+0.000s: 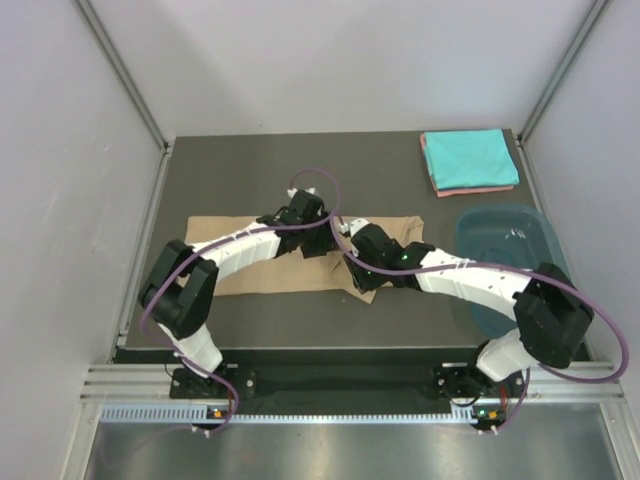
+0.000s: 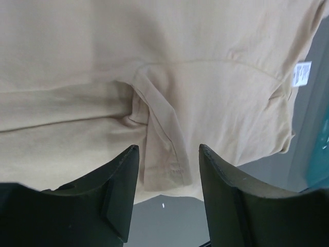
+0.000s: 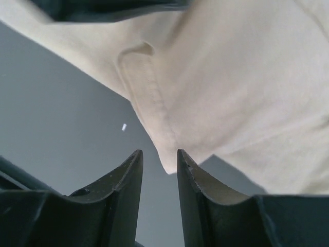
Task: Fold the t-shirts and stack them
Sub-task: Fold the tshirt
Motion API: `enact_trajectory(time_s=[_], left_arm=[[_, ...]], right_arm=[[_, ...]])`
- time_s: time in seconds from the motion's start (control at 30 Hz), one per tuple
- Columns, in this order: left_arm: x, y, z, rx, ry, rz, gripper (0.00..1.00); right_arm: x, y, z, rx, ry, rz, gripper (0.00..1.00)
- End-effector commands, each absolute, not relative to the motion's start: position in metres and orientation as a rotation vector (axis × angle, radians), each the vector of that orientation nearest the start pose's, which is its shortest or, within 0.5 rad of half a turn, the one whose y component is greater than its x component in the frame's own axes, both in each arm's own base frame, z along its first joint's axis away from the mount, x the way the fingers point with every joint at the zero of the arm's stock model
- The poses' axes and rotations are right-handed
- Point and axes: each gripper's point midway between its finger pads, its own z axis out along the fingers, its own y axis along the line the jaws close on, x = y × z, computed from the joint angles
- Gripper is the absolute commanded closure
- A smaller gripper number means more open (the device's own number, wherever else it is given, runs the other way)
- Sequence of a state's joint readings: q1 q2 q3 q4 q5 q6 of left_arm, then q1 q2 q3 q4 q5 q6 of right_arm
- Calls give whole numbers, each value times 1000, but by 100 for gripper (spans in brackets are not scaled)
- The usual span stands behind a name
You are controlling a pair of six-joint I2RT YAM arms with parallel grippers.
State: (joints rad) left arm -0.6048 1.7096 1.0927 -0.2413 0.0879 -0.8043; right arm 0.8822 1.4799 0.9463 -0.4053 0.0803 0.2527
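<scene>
A tan t-shirt [image 1: 280, 278] lies spread flat across the middle of the table. Both grippers meet over its middle. My left gripper [image 1: 320, 238] is open, and its wrist view shows a folded sleeve [image 2: 164, 154] lying under the gap between the fingers [image 2: 121, 180]. My right gripper [image 1: 346, 246] is open a little, with a corner of the tan cloth [image 3: 167, 159] just at its tips, not pinched. A folded turquoise t-shirt [image 1: 468, 155] rests on a folded salmon-pink one [image 1: 480, 189] at the back right.
A dark teal plastic tub [image 1: 505, 255] stands at the right edge of the table, beside my right arm. The tan shirt's white label [image 2: 302, 74] shows in the left wrist view. Bare dark table [image 1: 250, 180] lies behind the shirt.
</scene>
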Motion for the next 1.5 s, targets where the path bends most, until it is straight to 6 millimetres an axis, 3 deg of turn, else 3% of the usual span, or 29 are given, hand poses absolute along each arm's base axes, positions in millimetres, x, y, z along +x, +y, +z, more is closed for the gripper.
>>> enact_trajectory(time_s=[0.0,0.03,0.17,0.27,0.43,0.53,0.73,0.87,1.0,1.1,1.13,1.23,1.3,1.47], left_arm=[[323,-278,93,-121,2499,-628,45],[325,-283,105,-98,2448,-670,45],[318,-290,118,-30,2384,-729,45],[314,-285,110,-22,2424,-680,45],[307,-285,98,-12,2441,-698,46],[304,-294,99,2,2413,-786,46],[301,-300,96,10,2418,-830,46],[301,-293,92,-4,2425,-788,54],[302,-286,88,-15,2437,-732,74],[302,-283,84,-11,2448,-704,82],[302,-282,83,-10,2450,-700,92],[302,-280,78,-19,2466,-677,100],[302,-279,75,-22,2477,-661,100],[305,-269,72,-68,2501,-571,100]], right_arm=[[219,253,72,-483,2502,326,66],[220,249,72,-434,2500,316,66],[218,231,64,-106,2530,304,66],[216,219,62,163,2530,330,66],[206,220,61,487,2526,450,64],[202,224,54,569,2521,513,64],[201,231,45,673,2537,531,65],[206,239,41,693,2517,569,65],[205,239,32,673,2547,513,66],[203,238,25,687,2561,492,67],[203,236,22,694,2558,478,68],[205,230,21,697,2542,437,76],[206,228,22,693,2531,430,100],[210,216,32,661,2491,382,100]])
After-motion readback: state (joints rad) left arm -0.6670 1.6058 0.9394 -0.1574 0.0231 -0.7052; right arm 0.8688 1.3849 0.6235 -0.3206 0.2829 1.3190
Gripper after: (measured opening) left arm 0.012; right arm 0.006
